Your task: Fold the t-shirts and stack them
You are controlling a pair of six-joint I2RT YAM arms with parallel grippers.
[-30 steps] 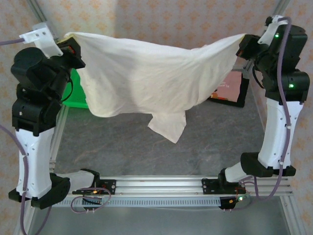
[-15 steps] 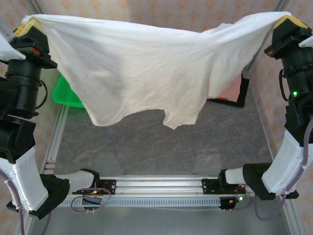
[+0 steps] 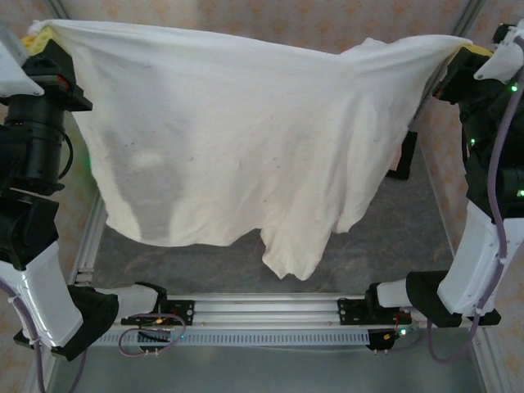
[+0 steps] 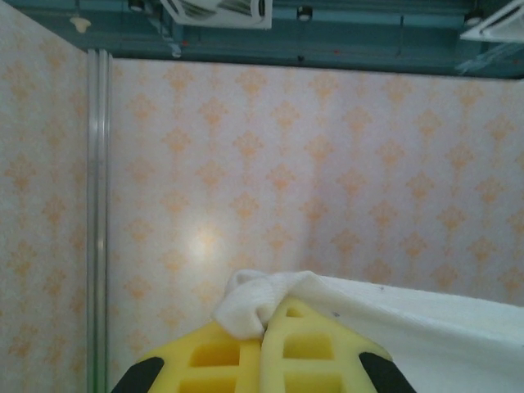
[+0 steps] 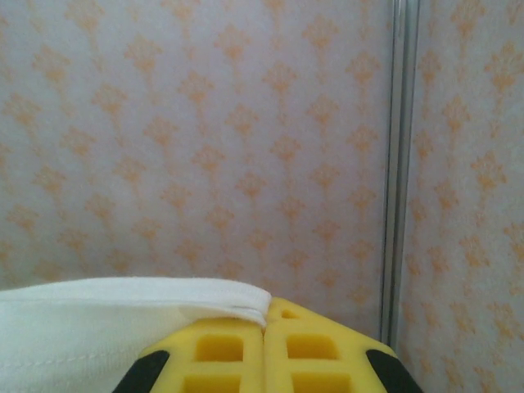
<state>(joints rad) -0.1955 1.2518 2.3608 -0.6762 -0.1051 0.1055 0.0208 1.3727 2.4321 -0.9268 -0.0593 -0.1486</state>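
Note:
A large cream-white t-shirt (image 3: pixel 237 147) hangs spread wide in the air between my two arms, its lower hem and one sleeve dangling over the table. My left gripper (image 3: pixel 41 34) holds the upper left corner high at the back left. In the left wrist view the yellow fingers of the left gripper (image 4: pixel 266 323) are shut on a bunched fold of the cream cloth (image 4: pixel 246 303). My right gripper (image 3: pixel 473 51) holds the upper right corner. The right wrist view has the right gripper (image 5: pixel 264 318) shut on the shirt's hem (image 5: pixel 164 295).
The grey table top (image 3: pixel 393 246) lies below the hanging shirt. A dark-edged item (image 3: pixel 403 168) peeks out behind the shirt's right side. Aluminium rails (image 3: pixel 262 309) run along the near edge. A patterned wall (image 4: pixel 286 164) and upright posts (image 5: pixel 397 164) stand close behind both grippers.
Both arms have raised and spread the cream-white shirt wider. It now hangs lower and broader across the top view, covering the green basket and the pink item seen before.

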